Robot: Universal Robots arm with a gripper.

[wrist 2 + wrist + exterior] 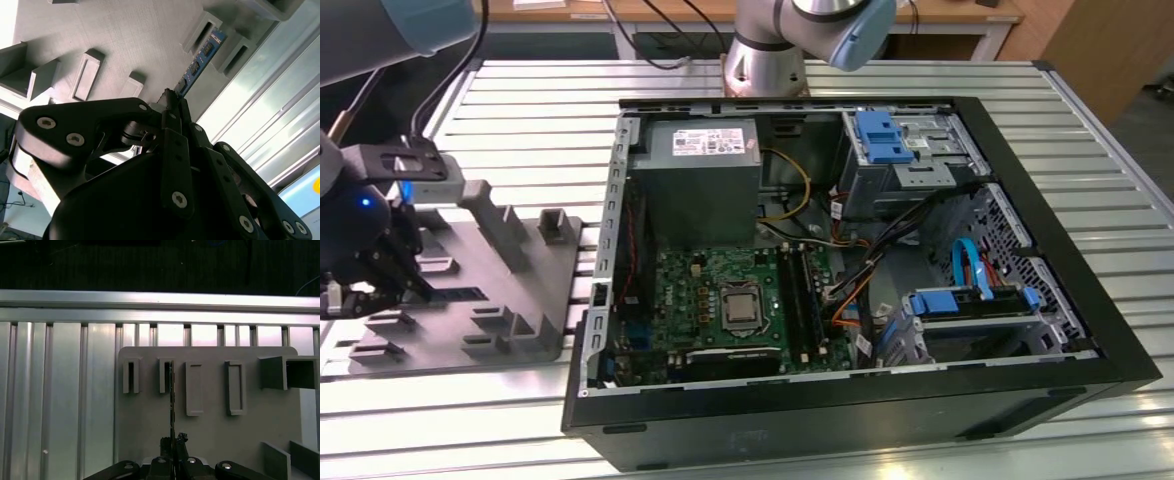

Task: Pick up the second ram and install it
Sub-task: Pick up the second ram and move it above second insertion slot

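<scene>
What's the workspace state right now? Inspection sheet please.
Surface: slotted aluminium table, carrying a grey fixture tray and an open PC case.
Job's things: second ram held in the gripper above the tray holders; green motherboard inside the case.
Clutter: nothing seen.
Grippers: gripper low over the tray, at the ram's near end.
Cables: yellow, orange, blue and black leads inside the case; black cables beside the arm base.
Surroundings: wooden desk behind the table.

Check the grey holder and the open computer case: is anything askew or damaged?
Nothing stands out. The ram stick is held on edge, above the slots of the grey holder, with the hand at one end.
</scene>
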